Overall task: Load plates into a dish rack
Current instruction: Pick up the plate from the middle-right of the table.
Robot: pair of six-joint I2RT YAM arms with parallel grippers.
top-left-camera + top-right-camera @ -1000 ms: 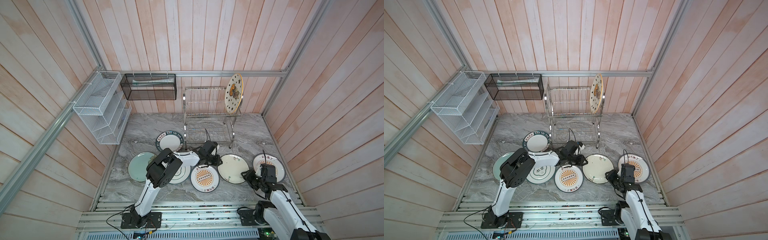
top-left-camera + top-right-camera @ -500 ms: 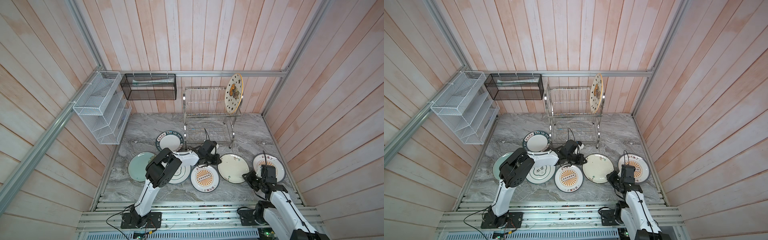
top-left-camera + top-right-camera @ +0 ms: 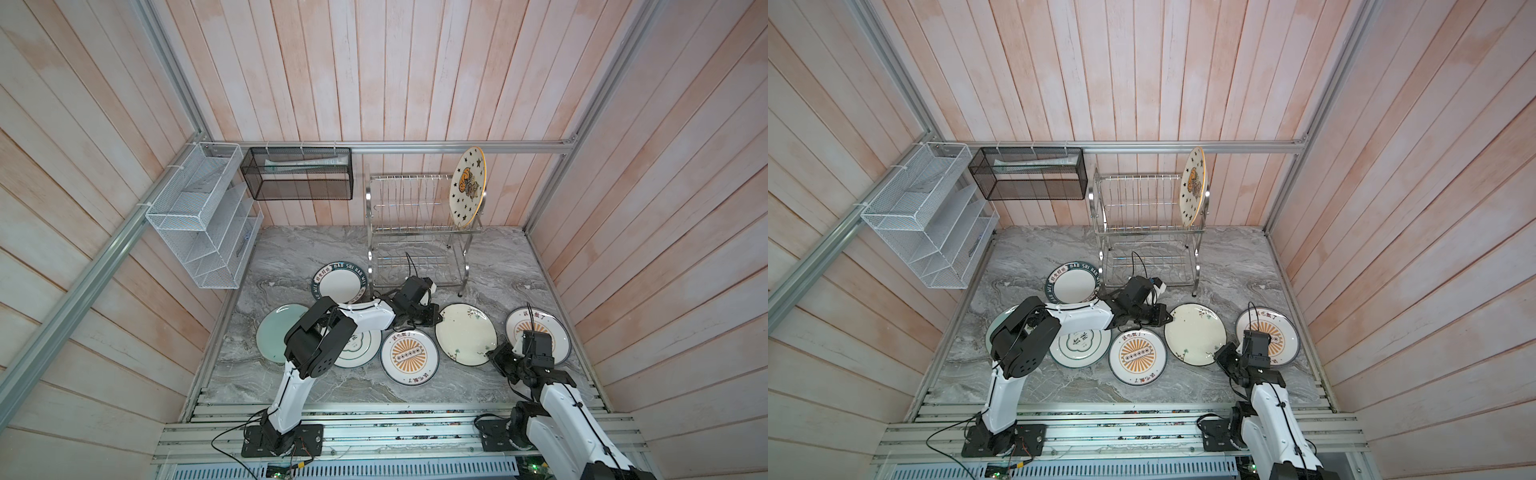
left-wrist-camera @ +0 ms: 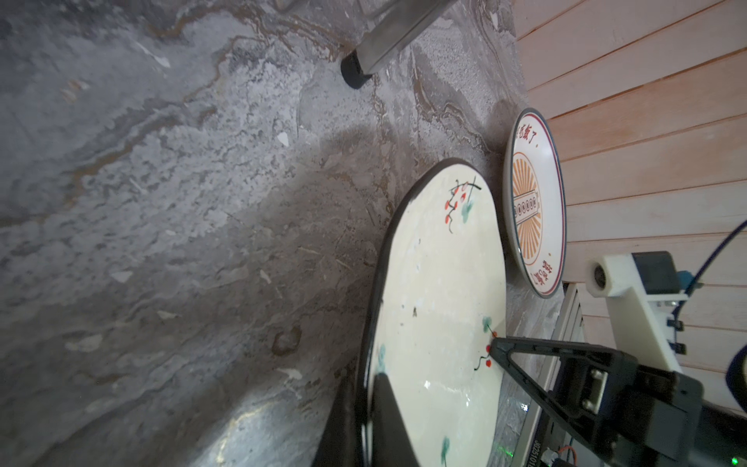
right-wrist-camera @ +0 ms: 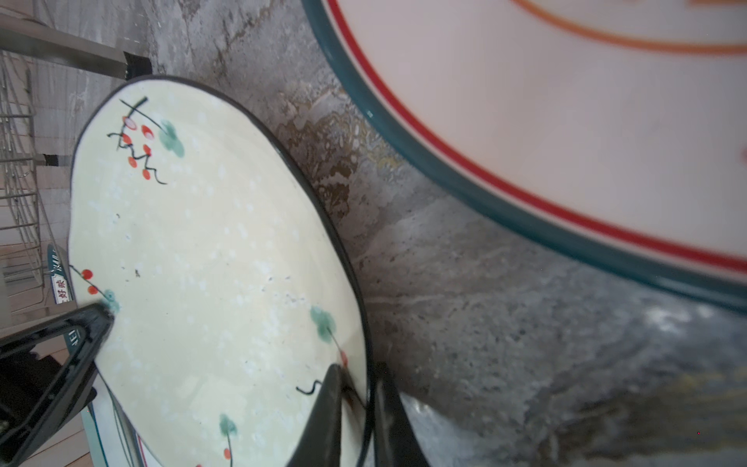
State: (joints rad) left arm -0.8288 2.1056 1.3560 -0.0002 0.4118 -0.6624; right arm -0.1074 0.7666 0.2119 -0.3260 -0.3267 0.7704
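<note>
Cream floral plate [image 3: 465, 334] on grey marble counter [image 3: 311, 249], left pincer [image 4: 361, 404] closed on its rim, right pincer [image 5: 359, 388] closed on the opposite rim.

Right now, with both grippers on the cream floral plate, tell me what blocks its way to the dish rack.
Nothing lies on the marble between the cream floral plate and the dish rack. The left gripper and its wrist sit on the plate's rack-side rim. Up top, the black-starred plate fills only the right end slot.

pale pink plank walls [image 3: 374, 62] enclose a grey marble tabletop [image 3: 311, 249].
</note>
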